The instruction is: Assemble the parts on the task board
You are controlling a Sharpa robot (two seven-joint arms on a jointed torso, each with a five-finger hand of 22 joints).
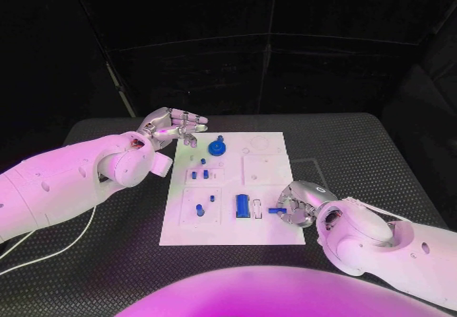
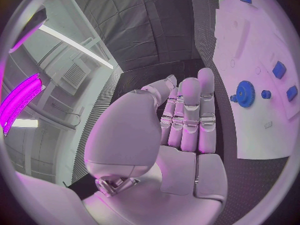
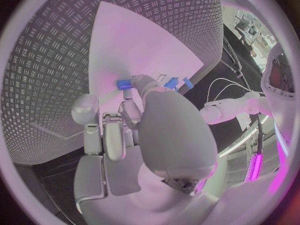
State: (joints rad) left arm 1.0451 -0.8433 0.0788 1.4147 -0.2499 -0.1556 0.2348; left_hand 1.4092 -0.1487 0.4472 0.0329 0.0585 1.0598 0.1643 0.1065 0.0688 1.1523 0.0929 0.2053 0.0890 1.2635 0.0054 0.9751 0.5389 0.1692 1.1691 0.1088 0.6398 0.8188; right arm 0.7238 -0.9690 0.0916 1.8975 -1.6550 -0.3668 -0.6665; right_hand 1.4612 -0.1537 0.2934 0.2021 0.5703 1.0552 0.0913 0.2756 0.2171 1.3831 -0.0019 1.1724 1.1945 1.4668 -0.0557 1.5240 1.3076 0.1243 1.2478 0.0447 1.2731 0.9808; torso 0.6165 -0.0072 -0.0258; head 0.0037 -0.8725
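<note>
Left robot hand (image 1: 174,125) up off the desk (image 1: 114,218), just beyond task board's (image 1: 271,234) far-left corner; fingers loosely apart, palm bare in left wrist view, holding nothing. Bare black desk all along board's left edge, w/ a thin white cable (image 1: 57,246) crossing it nearer the robot.

Board lies lengthwise away from robot, mid-desk. Blue gear (image 1: 218,146) flat nr far-left part of board, close beside left fingertips but apart from them. Small blue pegs (image 1: 198,174) in a cluster mid-left; one blue peg (image 1: 200,210) nearer left. Long blue block (image 1: 242,206) near-centre, slim white slot (image 1: 257,208) just beside it. Far-right quarter of board white, w/ shallow recesses, no blue bits on it.

Right robot hand (image 1: 296,204) over board's near-right edge, fingertips pinching small blue part (image 1: 276,211), just right of slim slot. Right wrist view: blue part (image 3: 125,84) at the fingertips, above white board. Open desk to right of board.
</note>
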